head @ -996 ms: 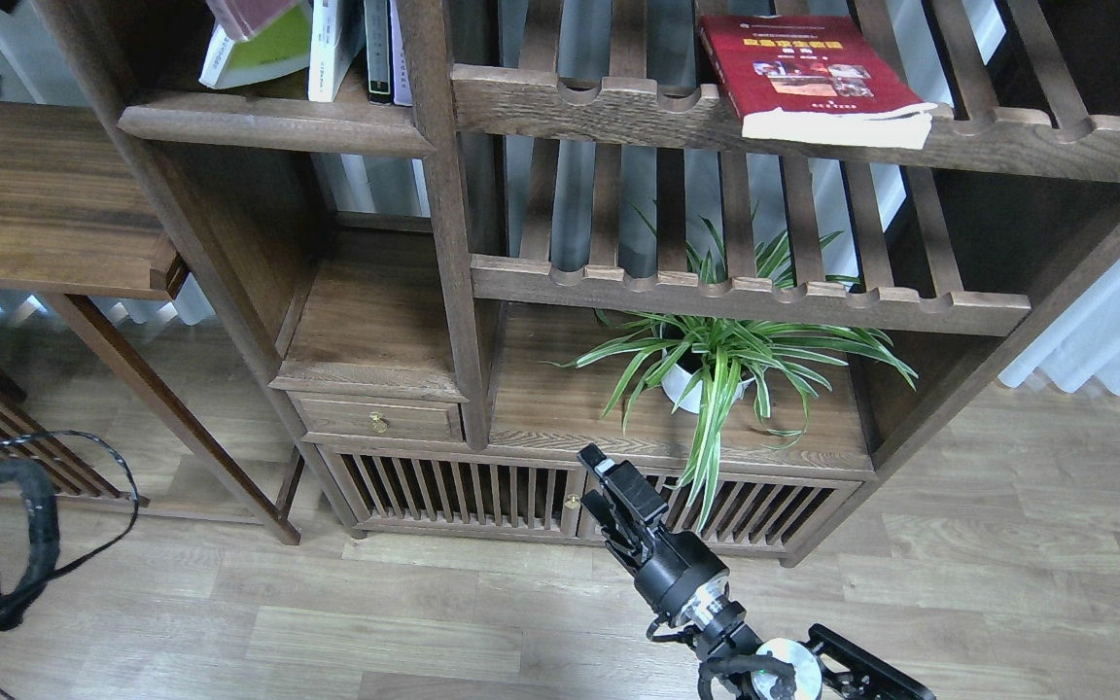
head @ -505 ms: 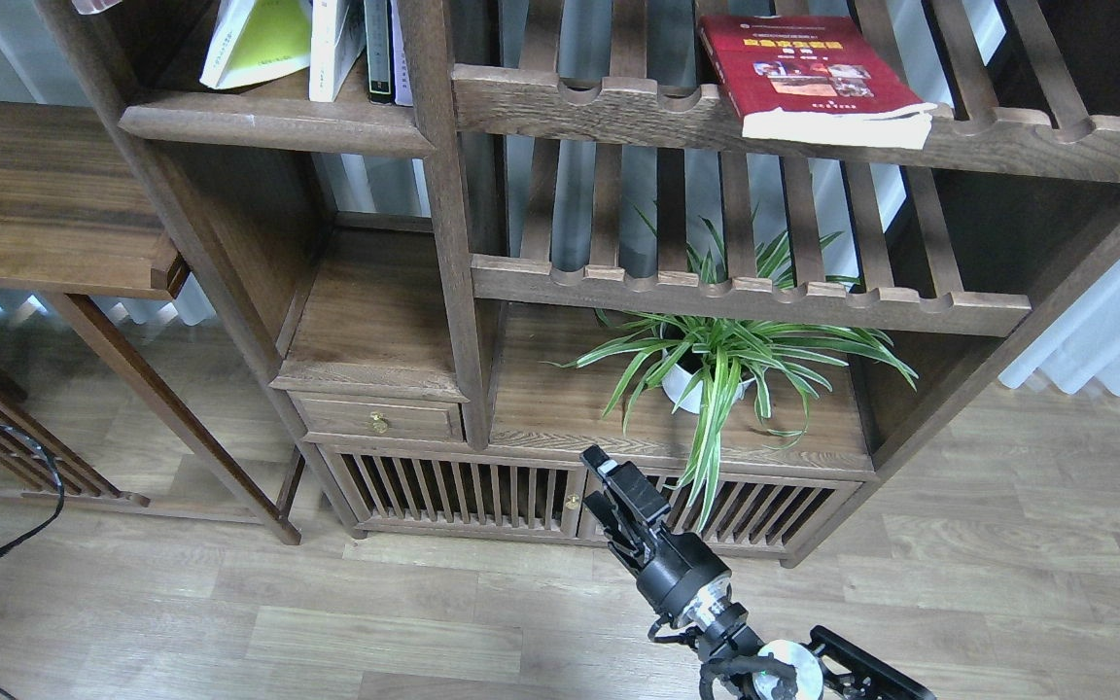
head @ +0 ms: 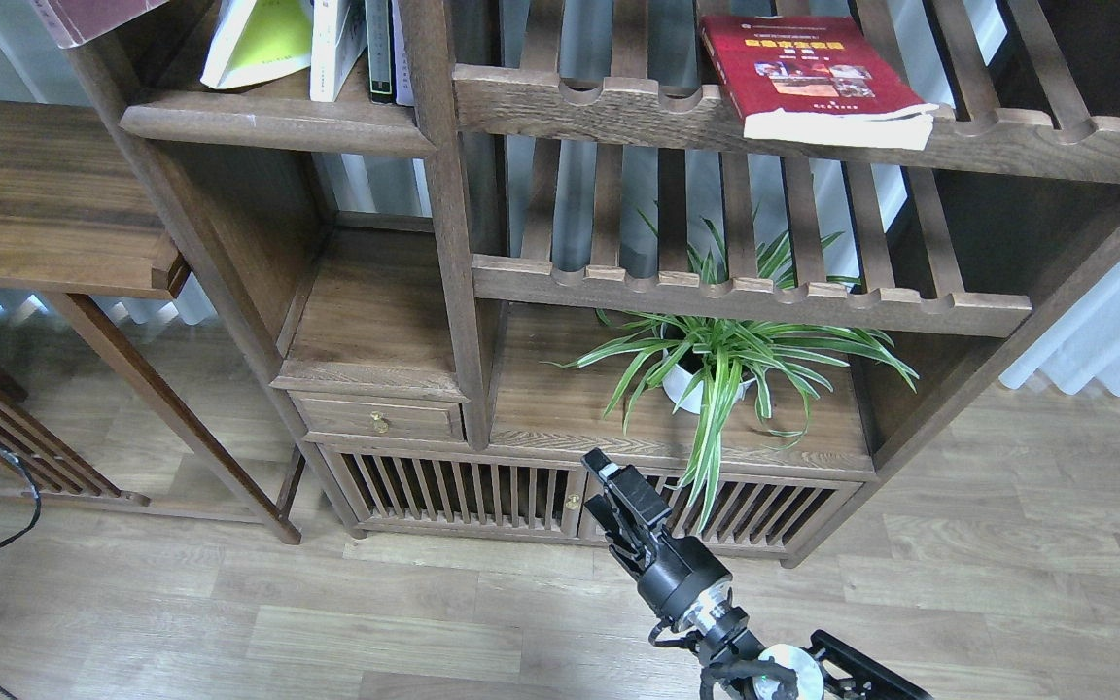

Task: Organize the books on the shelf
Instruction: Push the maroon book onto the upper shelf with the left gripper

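- The red book (head: 808, 78) lies flat on the slatted rack at the upper right of the frame, its long axis running away from the camera and its page edge overhanging the front rail.
- The right gripper (head: 609, 491) sits at lower centre, well below and left of it, holding nothing; whether the fingers are apart, I cannot tell.
- The left gripper is out of frame, so the right arm is judged nearer.
- The yellow-green book (head: 259, 44) leans in the solid-board shelf (head: 273, 122) at upper left; a maroon book (head: 84, 15) shows at the top left edge.

even, soft daylight comes through the pale curtains (head: 1114, 340) behind the bookcase (head: 443, 243), leaving its inner corners in shadow (no harsh glare), with sharp focus throughout and slight wide-angle bending toward the edges.
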Motion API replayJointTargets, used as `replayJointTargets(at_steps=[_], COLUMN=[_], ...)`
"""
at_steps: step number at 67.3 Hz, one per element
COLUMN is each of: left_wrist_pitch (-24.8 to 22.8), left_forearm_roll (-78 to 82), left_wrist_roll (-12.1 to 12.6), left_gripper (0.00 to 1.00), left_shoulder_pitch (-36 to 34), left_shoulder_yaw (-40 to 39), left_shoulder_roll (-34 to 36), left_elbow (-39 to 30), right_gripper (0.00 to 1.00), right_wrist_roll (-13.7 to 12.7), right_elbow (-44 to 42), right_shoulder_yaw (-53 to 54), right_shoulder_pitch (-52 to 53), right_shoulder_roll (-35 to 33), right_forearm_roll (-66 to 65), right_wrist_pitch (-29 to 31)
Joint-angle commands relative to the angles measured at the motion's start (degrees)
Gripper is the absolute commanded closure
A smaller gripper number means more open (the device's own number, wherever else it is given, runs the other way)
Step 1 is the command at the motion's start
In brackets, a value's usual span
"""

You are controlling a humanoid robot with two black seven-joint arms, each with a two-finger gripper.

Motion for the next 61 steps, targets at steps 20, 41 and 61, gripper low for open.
replayJointTargets(at_steps=[20, 41, 61], left_wrist_pitch=[0.0, 0.0, 0.0], left_forearm_roll=[4.82, 9.65, 14.58], left_wrist_roll=[-12.28, -22.92, -28.63], left_gripper=[0.95, 0.95, 0.95], left_shoulder_pitch=[-1.32, -2.46, -2.64], left_shoulder_yaw=[7.68, 11.99, 13.75], left_shoulder_roll=[0.07, 0.33, 0.42], left_elbow=[4.49, 8.79, 11.78], right_gripper=[0.02, 0.02, 0.02], right_wrist_roll=[-0.05, -0.05, -0.05], right_elbow=[0.08, 0.08, 0.08], right_shoulder_yaw=[-0.05, -0.32, -0.41], right_shoulder_pitch=[-0.01, -0.27, -0.53], right_shoulder_roll=[0.0, 0.0, 0.0], right_forearm_roll=[0.06, -0.02, -0.02], right_wrist_pitch=[-0.01, -0.01, -0.01])
